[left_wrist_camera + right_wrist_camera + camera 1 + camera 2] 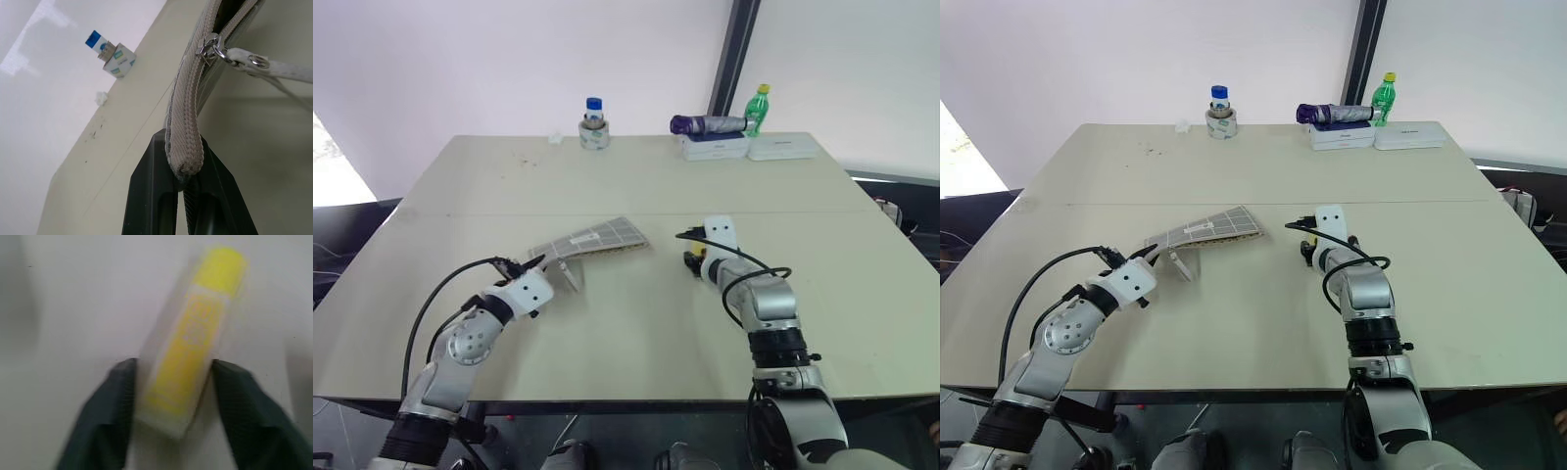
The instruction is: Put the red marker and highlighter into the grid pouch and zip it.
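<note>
Grid pouch [592, 238] lies mid-table, its near end pinched tight by the left gripper [185, 183], zipper partly undone. Right of the pouch, the highlighter [193, 342] lies between the right gripper's [173, 396] 2 parted fingers, both at its sides; grasp unconfirmed.

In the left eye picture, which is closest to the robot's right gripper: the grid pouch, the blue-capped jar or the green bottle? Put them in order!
From the right gripper:
1. The grid pouch, just across the table on its left side.
2. and 3. The green bottle at the far right edge and the blue-capped jar at the far edge, left of it: both far off, too close to call.
</note>
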